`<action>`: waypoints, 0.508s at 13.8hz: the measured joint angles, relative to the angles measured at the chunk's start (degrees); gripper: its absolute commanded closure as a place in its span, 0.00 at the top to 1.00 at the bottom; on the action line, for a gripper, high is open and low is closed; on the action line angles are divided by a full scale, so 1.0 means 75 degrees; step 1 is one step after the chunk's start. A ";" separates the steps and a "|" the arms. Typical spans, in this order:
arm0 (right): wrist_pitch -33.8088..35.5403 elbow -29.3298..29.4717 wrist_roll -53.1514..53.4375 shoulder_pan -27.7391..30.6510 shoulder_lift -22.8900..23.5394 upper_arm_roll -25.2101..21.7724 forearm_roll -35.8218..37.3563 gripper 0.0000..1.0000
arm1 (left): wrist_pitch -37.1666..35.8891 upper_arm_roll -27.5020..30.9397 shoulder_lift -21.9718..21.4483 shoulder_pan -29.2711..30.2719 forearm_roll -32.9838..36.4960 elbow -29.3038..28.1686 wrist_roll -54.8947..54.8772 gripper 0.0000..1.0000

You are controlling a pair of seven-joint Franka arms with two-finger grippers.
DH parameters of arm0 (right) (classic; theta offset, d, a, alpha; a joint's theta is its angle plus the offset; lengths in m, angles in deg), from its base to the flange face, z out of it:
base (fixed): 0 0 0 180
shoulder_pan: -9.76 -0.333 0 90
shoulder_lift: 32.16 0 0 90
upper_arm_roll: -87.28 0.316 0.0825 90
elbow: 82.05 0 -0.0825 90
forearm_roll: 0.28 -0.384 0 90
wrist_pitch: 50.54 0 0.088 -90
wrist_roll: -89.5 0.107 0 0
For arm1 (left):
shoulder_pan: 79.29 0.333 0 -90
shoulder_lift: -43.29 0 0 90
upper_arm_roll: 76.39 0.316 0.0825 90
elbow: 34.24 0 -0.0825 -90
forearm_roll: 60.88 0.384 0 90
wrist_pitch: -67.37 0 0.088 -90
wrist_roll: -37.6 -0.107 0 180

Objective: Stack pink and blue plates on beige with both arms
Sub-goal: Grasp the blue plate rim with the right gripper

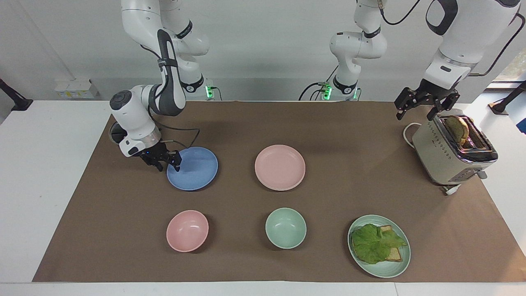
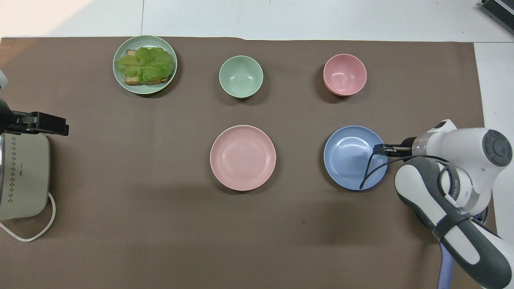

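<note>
The blue plate [image 1: 192, 168] [image 2: 355, 157] lies on the brown mat toward the right arm's end. The pink plate [image 1: 280, 167] [image 2: 243, 157] lies beside it at mid table. My right gripper [image 1: 168, 165] [image 2: 377, 149] is down at the blue plate's rim on the side nearest the right arm's end, one finger inside the rim and one outside, still apart. The plate rests flat on the mat. My left gripper [image 1: 415, 116] [image 2: 64, 126] hangs open and empty in the air by the toaster. The beige plate is out of view.
A toaster [image 1: 452, 152] [image 2: 22, 176] with a bread slice [image 1: 457, 128] stands at the left arm's end. Farther from the robots sit a pink bowl [image 1: 187, 230] [image 2: 345, 74], a green bowl [image 1: 285, 227] [image 2: 241, 76] and a green plate [image 1: 382, 271] [image 2: 145, 90] with lettuce and bread.
</note>
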 measured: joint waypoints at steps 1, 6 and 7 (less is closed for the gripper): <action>0.0024 -0.0013 0.0000 0.0000 0.0000 0.0000 -0.0001 0.00 | 0.0000 0.0000 0.0000 0.0000 0.0000 0.0000 0.0000 1.00; 0.0203 -0.0022 -0.0001 0.0003 -0.0005 -0.0001 -0.0015 0.00 | 0.0000 0.0001 -0.0001 0.0000 0.0000 0.0000 0.0000 1.00; 0.0278 0.0003 -0.0001 0.0009 -0.0011 -0.0002 -0.0016 0.00 | -0.0012 0.0002 -0.0012 0.0001 0.0000 0.0006 0.0000 1.00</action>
